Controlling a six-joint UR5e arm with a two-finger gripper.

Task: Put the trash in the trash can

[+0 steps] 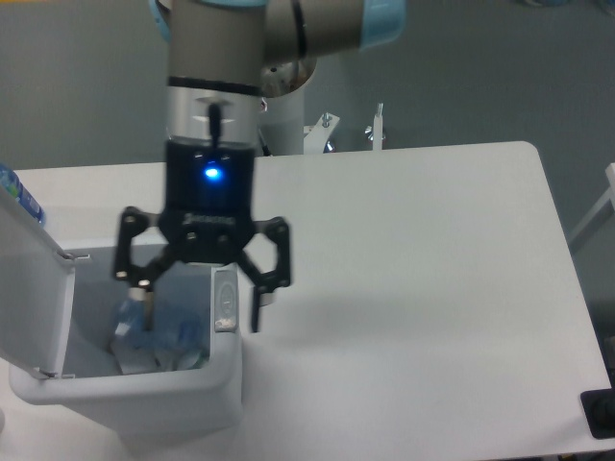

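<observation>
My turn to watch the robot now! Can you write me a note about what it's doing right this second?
Gripper: jaws spread open, holding nothing, hanging over the trash can.
Trash can: lid flipped up on the left, standing at the table's front left.
Bottle: lying inside the can, below the jaws.
Wrapper: something pale shows in the can beside the bottle, too blurry to name.
Done: bottle is in.
Left: check the wrapper; lift the arm clear.
</observation>
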